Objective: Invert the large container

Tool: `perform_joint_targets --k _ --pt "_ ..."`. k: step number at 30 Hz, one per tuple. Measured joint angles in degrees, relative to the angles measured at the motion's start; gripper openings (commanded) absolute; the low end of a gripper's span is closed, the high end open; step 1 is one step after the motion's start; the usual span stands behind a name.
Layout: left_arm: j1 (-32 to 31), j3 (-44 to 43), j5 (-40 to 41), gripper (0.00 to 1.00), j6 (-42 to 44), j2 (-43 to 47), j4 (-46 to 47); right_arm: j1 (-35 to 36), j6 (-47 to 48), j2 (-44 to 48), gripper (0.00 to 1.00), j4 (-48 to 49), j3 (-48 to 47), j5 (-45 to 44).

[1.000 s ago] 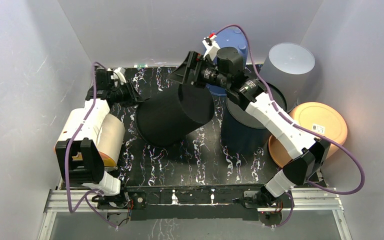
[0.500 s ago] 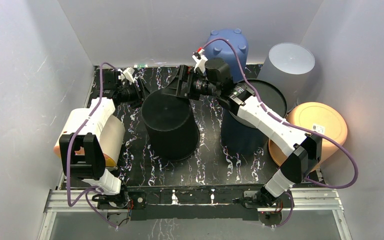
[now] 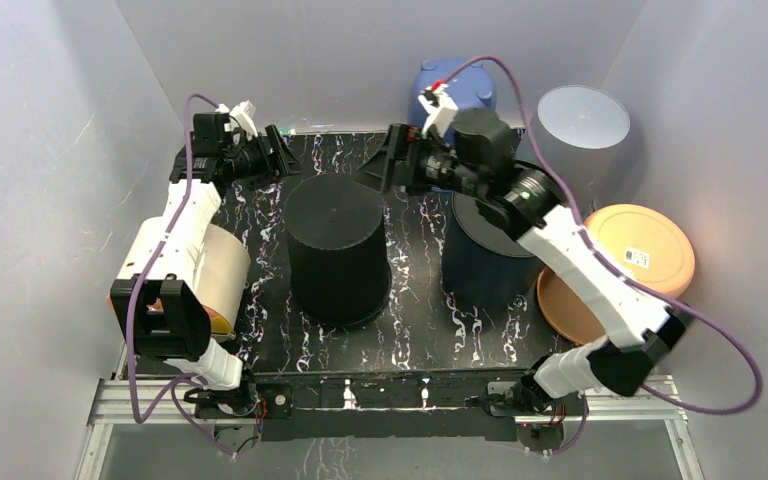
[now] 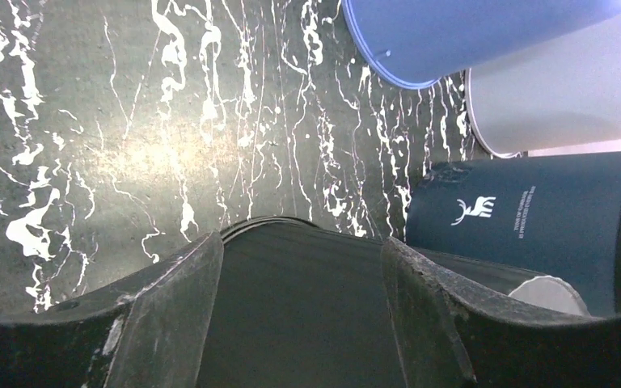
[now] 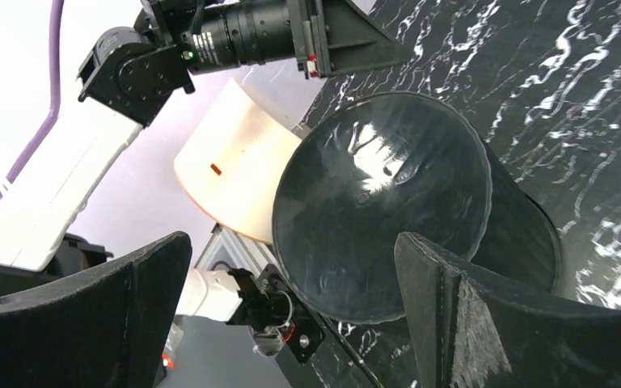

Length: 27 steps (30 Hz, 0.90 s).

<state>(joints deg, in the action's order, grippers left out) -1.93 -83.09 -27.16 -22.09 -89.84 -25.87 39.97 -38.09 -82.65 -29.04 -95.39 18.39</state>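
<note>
The large black container (image 3: 336,248) stands with its flat base up and its mouth down on the marbled black table (image 3: 415,320). My left gripper (image 3: 282,160) is open, just behind the container's upper left, clear of it. In the left wrist view the container's side (image 4: 299,323) fills the gap between the spread fingers (image 4: 170,307). My right gripper (image 3: 384,172) is open, behind the container's upper right, apart from it. The right wrist view looks over the container's round base (image 5: 380,202) between its wide-apart fingers (image 5: 453,315).
A dark navy bin (image 3: 490,255) stands right of the black container, under my right arm. A blue container (image 3: 460,85) and a grey one (image 3: 582,125) stand at the back. An orange dish (image 3: 625,265) is at right, a cream container (image 3: 222,278) lies at left.
The black container went from tilted between both grippers to standing base-up on the table. Both grippers have let go and pulled back from it.
</note>
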Motion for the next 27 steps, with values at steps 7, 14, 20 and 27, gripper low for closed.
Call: perform_joint_targets --k 7,14,20,27 --pt "0.0 -5.5 1.4 0.72 0.5 4.0 -3.2 0.0 3.3 12.7 0.98 -7.6 4.5 -9.2" --pt "0.0 -8.8 0.2 0.77 0.4 10.7 -4.1 -1.4 3.7 12.1 0.98 -18.3 2.8 -21.1" --pt "-0.8 -5.9 -6.3 0.84 1.1 20.8 -3.6 -3.7 5.0 5.7 0.98 -22.1 -3.8 -23.6" --pt "-3.2 7.3 -14.2 0.90 -0.5 32.6 1.9 -7.0 3.1 6.7 0.98 -19.6 -1.4 -26.1"
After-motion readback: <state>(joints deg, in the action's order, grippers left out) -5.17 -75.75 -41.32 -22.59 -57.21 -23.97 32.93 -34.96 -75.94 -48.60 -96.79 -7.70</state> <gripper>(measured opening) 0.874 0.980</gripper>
